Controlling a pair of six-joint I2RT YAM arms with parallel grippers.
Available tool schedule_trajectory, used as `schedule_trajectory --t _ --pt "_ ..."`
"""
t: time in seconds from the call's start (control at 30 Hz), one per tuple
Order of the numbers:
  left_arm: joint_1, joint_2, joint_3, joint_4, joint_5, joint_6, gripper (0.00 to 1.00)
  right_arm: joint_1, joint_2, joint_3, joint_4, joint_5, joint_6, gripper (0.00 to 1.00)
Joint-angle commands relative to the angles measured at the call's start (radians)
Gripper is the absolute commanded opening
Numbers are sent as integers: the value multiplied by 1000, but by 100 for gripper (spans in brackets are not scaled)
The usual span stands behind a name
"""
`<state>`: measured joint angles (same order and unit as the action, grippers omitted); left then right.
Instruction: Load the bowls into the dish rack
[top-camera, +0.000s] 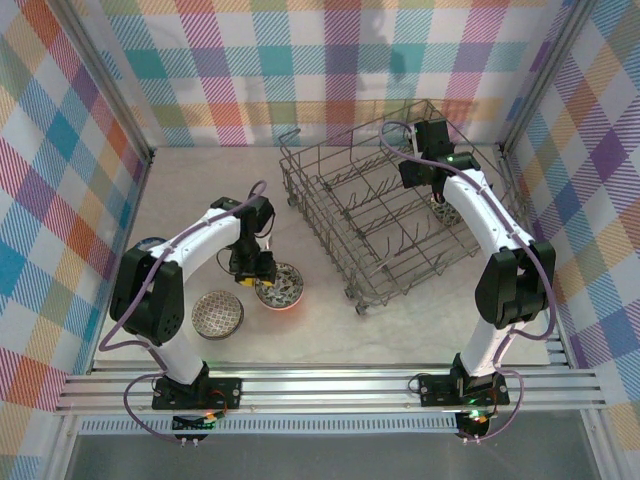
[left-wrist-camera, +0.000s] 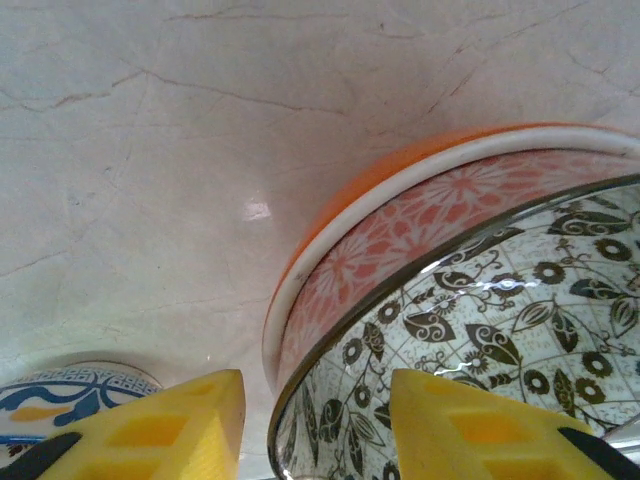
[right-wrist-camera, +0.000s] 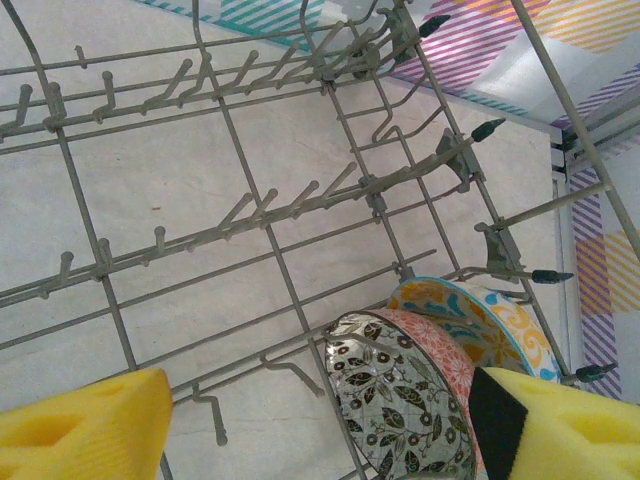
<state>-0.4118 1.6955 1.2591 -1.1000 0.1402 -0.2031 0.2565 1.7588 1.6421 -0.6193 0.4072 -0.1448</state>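
A bowl (top-camera: 281, 289) with a dark floral inside, nested in one with an orange outside, sits on the table left of the dish rack (top-camera: 385, 215). My left gripper (top-camera: 254, 279) is lowered over that bowl's near-left rim. In the left wrist view the gripper (left-wrist-camera: 318, 430) is open and straddles the bowl's rim (left-wrist-camera: 300, 330), one yellow finger outside and one inside, with gaps on both sides. A grey mosaic bowl (top-camera: 217, 313) lies beside it. My right gripper (right-wrist-camera: 320, 440) hangs open inside the dish rack (right-wrist-camera: 270, 240), above a floral bowl (right-wrist-camera: 400, 400) and an orange-yellow bowl (right-wrist-camera: 480, 320) that stand on edge.
A blue-patterned bowl (left-wrist-camera: 70, 395) lies left of my left gripper, partly hidden behind the left arm (top-camera: 150, 243) in the top view. Plaid walls close in the table on three sides. The rack's upright tines (right-wrist-camera: 250, 210) rise around my right gripper.
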Motion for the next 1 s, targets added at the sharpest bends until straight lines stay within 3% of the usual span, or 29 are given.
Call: schedule_trajectory --t 0.0,0.23,0.67,0.97 --pt "-12 17 25 -26 -14 21 40 7 -24 -13 -11 2 16 79" --pt "-12 18 15 -18 -16 19 33 6 -19 -5 -11 -2 17 79" --pt "-15 15 32 -27 -6 23 12 9 -19 -8 -8 -5 24 79" --pt "-14 -3 44 -40 -8 25 6 12 -21 -4 -6 -10 28 79"
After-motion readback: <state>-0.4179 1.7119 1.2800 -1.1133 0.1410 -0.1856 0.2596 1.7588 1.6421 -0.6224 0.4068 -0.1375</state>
